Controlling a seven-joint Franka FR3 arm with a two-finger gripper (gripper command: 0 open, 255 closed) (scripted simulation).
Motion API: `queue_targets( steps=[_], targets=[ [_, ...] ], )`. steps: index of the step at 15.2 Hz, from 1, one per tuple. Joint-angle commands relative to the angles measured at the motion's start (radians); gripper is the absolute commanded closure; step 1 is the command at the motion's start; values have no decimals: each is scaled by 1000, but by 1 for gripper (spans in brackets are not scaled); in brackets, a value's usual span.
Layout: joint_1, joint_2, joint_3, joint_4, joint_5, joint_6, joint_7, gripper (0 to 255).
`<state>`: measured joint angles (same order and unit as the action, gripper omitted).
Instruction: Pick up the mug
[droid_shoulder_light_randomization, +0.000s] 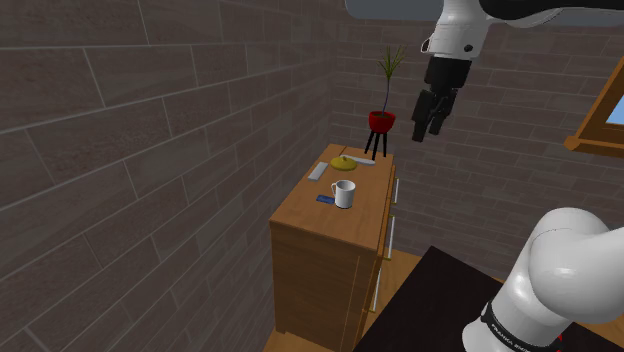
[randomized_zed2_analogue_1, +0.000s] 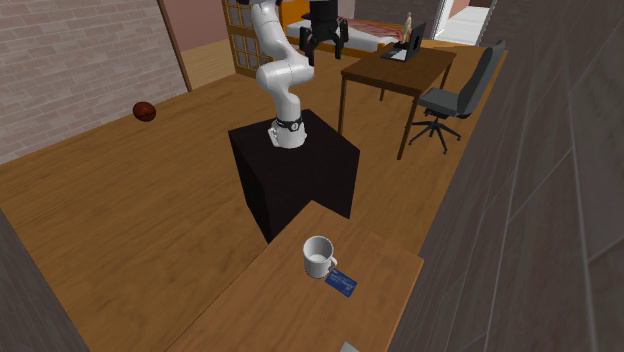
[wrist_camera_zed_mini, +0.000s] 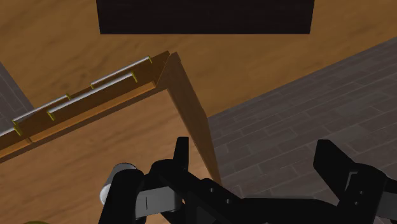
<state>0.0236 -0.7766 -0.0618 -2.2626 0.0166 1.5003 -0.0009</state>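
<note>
A white mug (droid_shoulder_light_randomization: 343, 193) stands upright on the wooden dresser (droid_shoulder_light_randomization: 300, 215), its handle towards the shoulder view's left. From the second exterior view I look down into the mug (randomized_zed2_analogue_1: 319, 257). My black gripper (droid_shoulder_light_randomization: 428, 115) hangs high above the dresser and off to the shoulder view's right, open with nothing between its fingers. In the second exterior view the gripper (randomized_zed2_analogue_1: 325, 38) is far behind the mug. In the wrist view the mug (wrist_camera_zed_mini: 113, 184) peeks out beside one finger (wrist_camera_zed_mini: 181, 156), outside the open gripper (wrist_camera_zed_mini: 257, 167).
A blue card (droid_shoulder_light_randomization: 325, 201) lies right next to the mug. Further back on the dresser are a yellow object (droid_shoulder_light_randomization: 343, 162), a grey flat item (droid_shoulder_light_randomization: 318, 171) and a red potted plant (droid_shoulder_light_randomization: 381, 120) on a stand. Brick walls flank the dresser. A desk (randomized_zed2_analogue_1: 395, 70) and chair (randomized_zed2_analogue_1: 455, 95) stand beyond the black stand (randomized_zed2_analogue_1: 295, 170).
</note>
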Motion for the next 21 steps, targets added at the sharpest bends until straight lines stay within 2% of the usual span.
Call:
queue_targets(
  steps=[1,11,21],
  targets=[
    [0,0,0,0,0,0,0,0],
    [-26,235,-104,-56,-40,287,-98,0],
    [-38,563,-203,20,-8,531,-212,0]
  ],
)
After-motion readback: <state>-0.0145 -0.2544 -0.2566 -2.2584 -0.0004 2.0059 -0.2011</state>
